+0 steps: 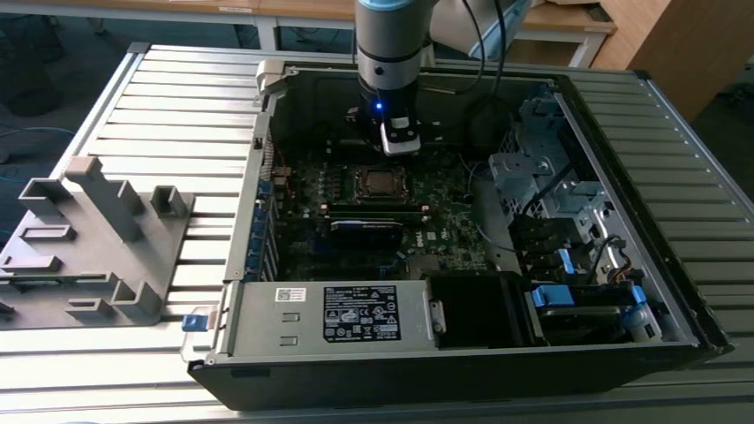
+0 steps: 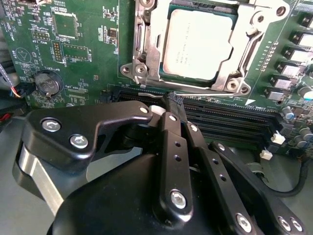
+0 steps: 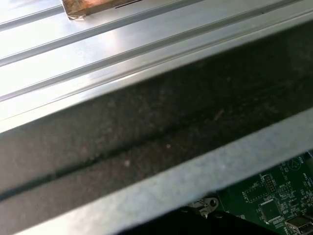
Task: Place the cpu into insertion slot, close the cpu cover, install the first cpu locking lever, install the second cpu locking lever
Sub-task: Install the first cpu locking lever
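Seemingly closed, the hand (image 2: 173, 101) hangs just beside the cpu (image 2: 198, 44).

The cpu (image 2: 198, 44) lies framed by the silvery cpu cover (image 2: 157, 24).

Round silver-grey arm (image 1: 389, 40), pale blue band on top, black ring below, small blue light (image 1: 379, 108), white block (image 1: 401, 138) at wrist, black cable (image 1: 479, 62) alongside. Matte black gripper (image 2: 173, 102): linked bars, silver screws (image 2: 178, 198), brushed metal plate (image 2: 33, 171).
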Action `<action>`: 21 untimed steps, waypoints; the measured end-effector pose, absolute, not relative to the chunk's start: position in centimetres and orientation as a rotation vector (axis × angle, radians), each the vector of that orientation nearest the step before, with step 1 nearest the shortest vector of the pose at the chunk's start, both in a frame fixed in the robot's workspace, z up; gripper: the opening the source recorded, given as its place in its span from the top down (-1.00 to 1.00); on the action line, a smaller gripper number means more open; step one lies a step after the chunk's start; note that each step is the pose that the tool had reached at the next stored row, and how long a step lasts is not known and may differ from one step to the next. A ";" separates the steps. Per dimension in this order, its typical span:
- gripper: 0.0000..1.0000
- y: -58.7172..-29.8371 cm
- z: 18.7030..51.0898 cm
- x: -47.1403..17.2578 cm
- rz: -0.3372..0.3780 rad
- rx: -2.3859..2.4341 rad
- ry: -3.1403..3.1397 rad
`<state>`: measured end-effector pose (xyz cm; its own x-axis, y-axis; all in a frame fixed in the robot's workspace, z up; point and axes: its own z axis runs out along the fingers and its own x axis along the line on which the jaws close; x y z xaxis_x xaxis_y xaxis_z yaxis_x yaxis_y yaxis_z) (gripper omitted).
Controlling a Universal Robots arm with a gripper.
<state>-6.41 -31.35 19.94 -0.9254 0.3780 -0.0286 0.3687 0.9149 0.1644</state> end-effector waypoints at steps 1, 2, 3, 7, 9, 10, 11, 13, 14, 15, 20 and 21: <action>0.79 -31.4 19.9 -6.4 0.241 0.588 3.015; 0.79 -31.4 19.9 -6.3 0.242 0.588 3.015; 0.79 -31.4 19.9 -6.3 0.242 0.588 3.015; 0.79 -31.4 19.9 -6.0 0.242 0.588 3.015; 0.79 -31.4 19.9 -6.0 0.242 0.589 3.015; 0.79 -31.4 19.9 -6.0 0.241 0.588 3.015; 0.79 -31.4 19.9 -6.0 0.241 0.588 3.015; 0.79 -31.4 19.9 -5.9 0.242 0.588 3.015; 0.79 -31.4 19.9 -5.9 0.242 0.588 3.015; 0.79 -31.4 19.9 -5.8 0.242 0.588 3.015; 0.79 -31.4 19.9 -5.8 0.241 0.588 3.015; 0.79 -31.4 19.9 -5.8 0.242 0.588 3.015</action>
<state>-5.83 -31.41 19.92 -0.9254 0.3780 -0.0287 0.3686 0.9149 0.1646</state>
